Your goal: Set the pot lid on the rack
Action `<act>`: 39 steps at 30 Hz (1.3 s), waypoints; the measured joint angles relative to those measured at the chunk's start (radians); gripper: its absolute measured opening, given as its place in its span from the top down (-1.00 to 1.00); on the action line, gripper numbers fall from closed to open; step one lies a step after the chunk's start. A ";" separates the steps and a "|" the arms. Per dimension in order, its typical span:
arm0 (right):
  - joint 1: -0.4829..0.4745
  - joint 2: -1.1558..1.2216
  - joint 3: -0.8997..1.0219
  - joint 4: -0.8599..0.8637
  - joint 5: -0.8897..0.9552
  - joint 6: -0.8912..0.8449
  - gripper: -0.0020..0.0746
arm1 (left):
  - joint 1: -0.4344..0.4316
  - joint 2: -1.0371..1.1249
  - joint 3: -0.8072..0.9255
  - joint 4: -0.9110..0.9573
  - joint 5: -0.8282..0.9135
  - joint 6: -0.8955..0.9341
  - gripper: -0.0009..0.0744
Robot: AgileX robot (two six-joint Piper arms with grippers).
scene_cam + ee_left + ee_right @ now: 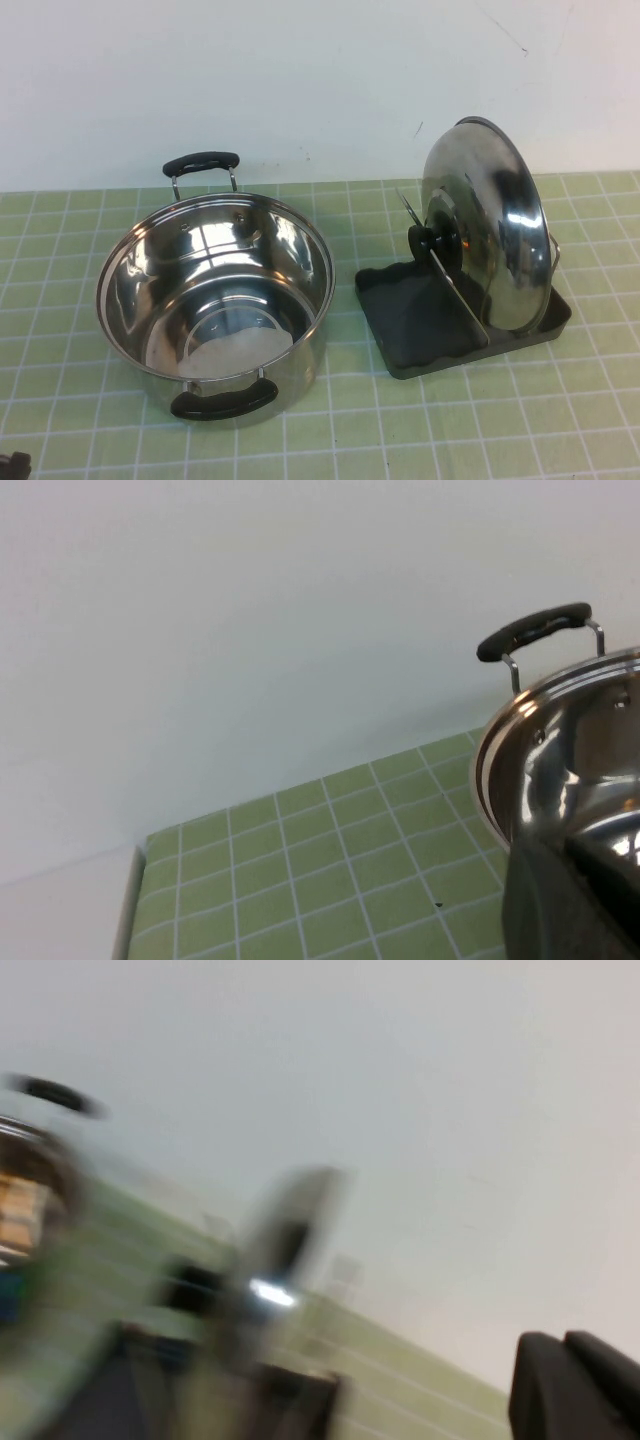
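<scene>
The pot lid (pixel 488 225), shiny steel with a black knob (pixel 435 241), stands upright on edge in the rack (pixel 420 320), leaning between its silver wire loops. The rack is a dark grey tray on the right of the table. In the right wrist view the lid (pixel 280 1250) and rack (pixel 130 1390) are blurred. My right gripper (pixel 575 1385) is well apart from the lid, its dark fingers pressed together and holding nothing. My left gripper (pixel 570 900) shows only as a dark shape close beside the pot. Neither gripper touches the lid.
The deep steel pot (pixel 215 300) with two black handles stands open at the left of the green tiled mat; it also shows in the left wrist view (pixel 570 760). A white wall runs behind the table. A small dark part (pixel 12 465) sits at the near left corner.
</scene>
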 joint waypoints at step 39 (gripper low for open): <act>-0.073 -0.496 0.496 -0.982 0.076 1.097 0.95 | 0.000 0.000 0.000 0.153 -0.037 0.000 0.98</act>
